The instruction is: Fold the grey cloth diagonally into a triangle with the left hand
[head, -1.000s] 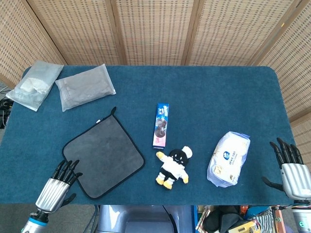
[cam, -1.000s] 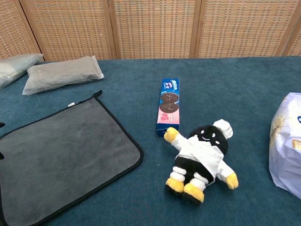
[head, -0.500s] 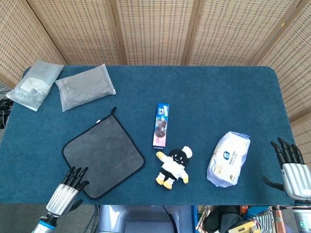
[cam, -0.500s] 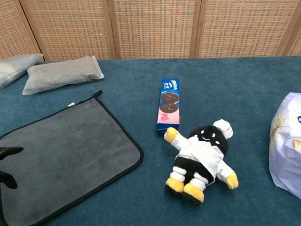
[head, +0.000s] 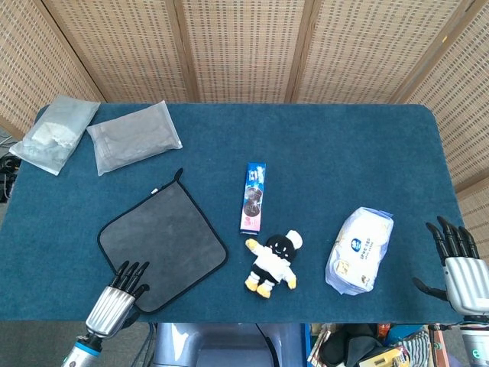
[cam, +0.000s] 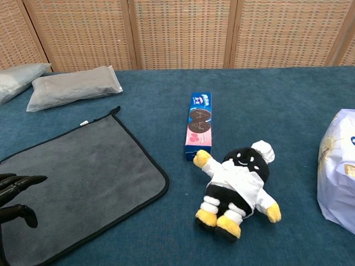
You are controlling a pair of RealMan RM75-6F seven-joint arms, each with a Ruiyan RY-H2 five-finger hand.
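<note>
Lying flat and unfolded on the blue table (head: pixel 344 145), the grey cloth (head: pixel 162 245) sits as a diamond with black edging, one corner toward the table's near edge. Landmark for all positions below: this cloth.

Left hand (head: pixel 118 300): at the cloth's near corner, fingers straight and slightly spread, dark fingertips (head: pixel 131 269) over the cloth's near edge. Chest view shows the same hand (cam: pixel 12 197) at the cloth's left-near part, fingers extended above the fabric, thumb apart; nothing held. Contact with the cloth cannot be told.

Right hand (head: pixel 461 266): well apart from the cloth, at the table's far right near corner, fingers extended and spread, holding nothing.

Other items:
- Blue-and-pink cookie box (head: pixel 254 197): just right of the cloth's right corner, lying lengthwise, not touching it.
- Plush doll (head: pixel 274 262) in white chef coat and hat: right of the cloth, directly below the cookie box, one yellow hand near the box end.
- White bag (head: pixel 359 250): further right, beyond the doll.
- Grey sealed pouch (head: pixel 134 137): behind the cloth, apart from it.
- Clear plastic pouch (head: pixel 53 133): left of the grey pouch, at the table's far left corner.
</note>
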